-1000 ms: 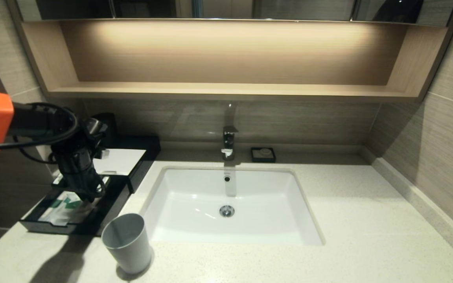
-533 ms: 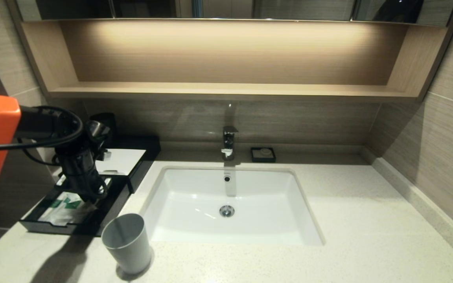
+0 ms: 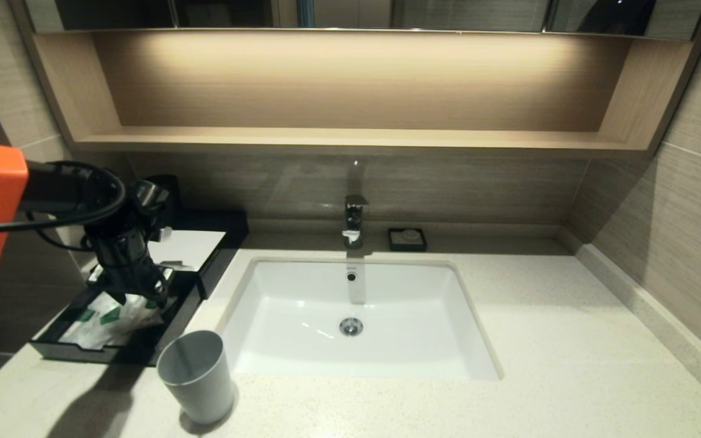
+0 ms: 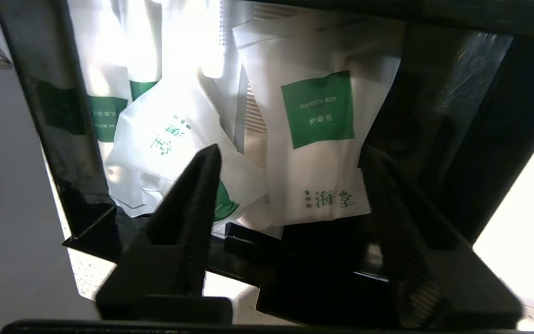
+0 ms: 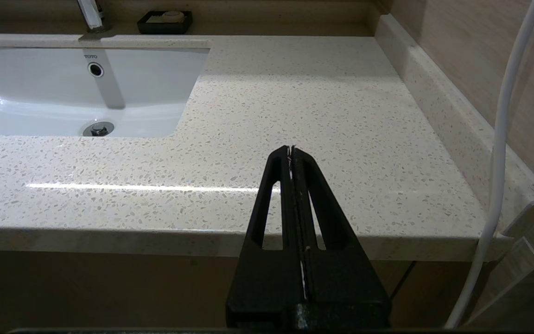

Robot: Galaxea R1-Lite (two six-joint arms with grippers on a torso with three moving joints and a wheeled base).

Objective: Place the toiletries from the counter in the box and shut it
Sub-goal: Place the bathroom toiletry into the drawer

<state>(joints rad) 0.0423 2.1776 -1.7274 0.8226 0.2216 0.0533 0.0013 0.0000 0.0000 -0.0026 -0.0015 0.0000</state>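
Bathroom counter [image 3: 509, 316]: one black box [image 3: 162, 331], lid up, several green-labelled sachets [image 4: 313, 139] inside. My left gripper [image 4: 290, 157] above them, released, empty. My right gripper [image 5: 291, 150] parked, clenched.

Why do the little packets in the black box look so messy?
The sachets lie jumbled in the open box, overlapping and tilted, not flat. The left gripper hangs open just above them. Nothing looks spilled or broken.
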